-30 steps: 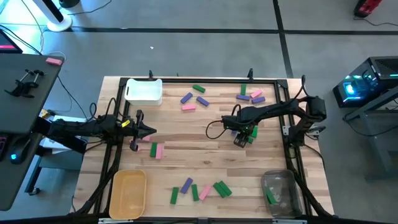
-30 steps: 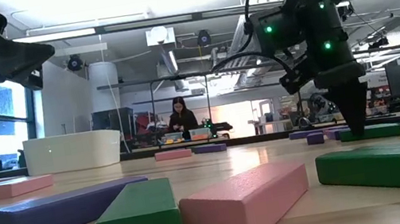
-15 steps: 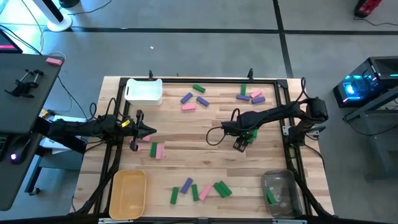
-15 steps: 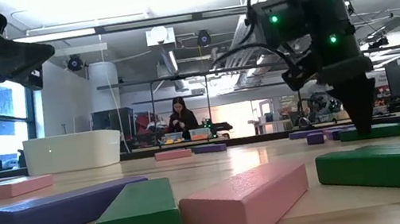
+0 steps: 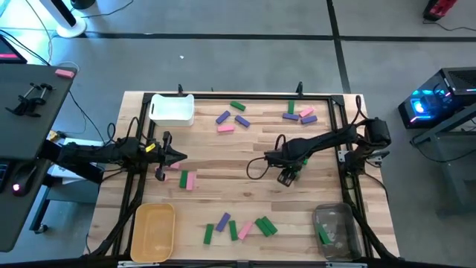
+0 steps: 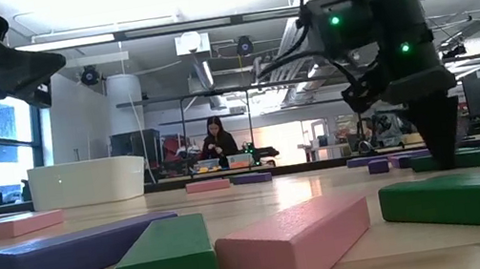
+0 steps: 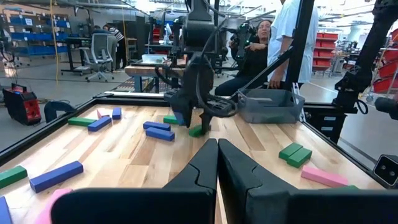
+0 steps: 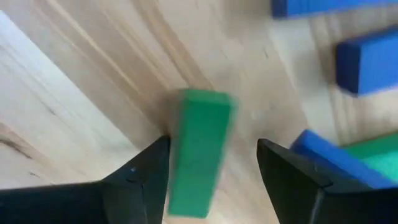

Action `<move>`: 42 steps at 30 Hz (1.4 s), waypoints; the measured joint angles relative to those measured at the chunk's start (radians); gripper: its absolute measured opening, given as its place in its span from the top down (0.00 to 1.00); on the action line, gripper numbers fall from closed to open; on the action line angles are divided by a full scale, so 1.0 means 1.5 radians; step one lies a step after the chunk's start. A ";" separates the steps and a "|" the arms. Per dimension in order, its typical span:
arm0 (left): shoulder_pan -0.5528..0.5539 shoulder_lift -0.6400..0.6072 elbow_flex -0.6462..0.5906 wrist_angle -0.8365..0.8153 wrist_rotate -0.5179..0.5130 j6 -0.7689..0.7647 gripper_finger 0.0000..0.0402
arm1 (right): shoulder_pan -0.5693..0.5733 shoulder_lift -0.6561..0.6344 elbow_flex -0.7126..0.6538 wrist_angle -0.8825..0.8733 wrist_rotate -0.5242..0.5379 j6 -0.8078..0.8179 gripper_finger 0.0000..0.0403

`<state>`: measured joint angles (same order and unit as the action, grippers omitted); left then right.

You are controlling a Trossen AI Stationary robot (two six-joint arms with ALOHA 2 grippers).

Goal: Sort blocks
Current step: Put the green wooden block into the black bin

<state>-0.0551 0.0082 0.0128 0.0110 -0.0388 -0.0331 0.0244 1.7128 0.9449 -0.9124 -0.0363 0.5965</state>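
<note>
1. The right gripper [image 5: 287, 177] hangs low over the right middle of the wooden table [image 5: 223, 186], pointing down. Its wrist view shows the two dark fingers [image 8: 140, 177] spread apart, with a green block [image 8: 199, 152] lying on the wood between them and nothing yet clamped.

2. In that view the block's long axis runs along the fingers, so its two long sides face the pads. Judged from this, a short drop and a squeeze across the narrow width would take it. The block sits closer to one finger than the other.

3. Purple blocks [image 8: 367, 59] and another green one lie just beside it on one side, so that finger has little spare room; the other side is bare wood.

4. The left gripper [image 5: 165, 156] waits near the table's left edge, fingers pressed together, well apart from this block. The right arm is plainly the nearer one.

5. A clear bin [image 5: 333, 231] with one green block inside stands at the near right corner, with open table between it and the gripper. A yellow bin [image 5: 152, 231] sits at the near left corner and a white bin [image 5: 172, 109] at the far left. Other blocks lie scattered at the far edge and the near middle.
</note>
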 joint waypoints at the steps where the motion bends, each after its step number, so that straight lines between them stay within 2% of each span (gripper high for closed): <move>1: 0.000 0.000 0.000 0.001 0.000 0.000 1.00 | 0.005 0.000 0.000 -0.001 -0.010 0.004 0.48; 7: 0.000 0.000 0.000 0.000 0.000 0.000 1.00 | 0.024 0.000 0.001 -0.002 -0.001 0.028 0.48; 17: 0.000 0.000 0.000 0.000 0.001 0.000 1.00 | 0.033 0.000 -0.014 -0.004 -0.009 0.144 0.50; 21: 0.000 0.000 0.000 0.000 0.001 0.000 1.00 | 0.033 -0.002 -0.037 0.018 -0.034 0.195 0.63; 26: 0.000 0.000 0.000 0.000 0.001 0.000 1.00 | 0.037 -0.009 -0.024 0.002 -0.039 0.192 0.93; 28: 0.000 0.000 0.000 0.000 0.001 0.000 1.00 | 0.041 -0.020 -0.007 -0.021 -0.044 0.190 0.96; 31: 0.000 0.000 0.000 0.000 0.001 0.000 1.00 | 0.045 -0.067 0.043 -0.091 -0.064 0.193 0.96; 34: 0.000 0.000 0.000 0.000 0.001 0.000 1.00 | 0.061 -0.128 0.083 -0.144 -0.033 0.237 0.99; 38: 0.000 0.000 0.000 0.000 0.001 0.000 1.00 | 0.126 -0.229 0.109 -0.130 -0.042 0.366 0.99; 42: 0.000 0.000 0.000 0.000 0.001 0.000 1.00 | 0.237 -0.287 0.108 -0.133 -0.069 0.543 0.99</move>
<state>-0.0551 0.0082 0.0128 0.0116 -0.0376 -0.0333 0.3796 1.2817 1.1076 -1.1119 -0.1403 1.4106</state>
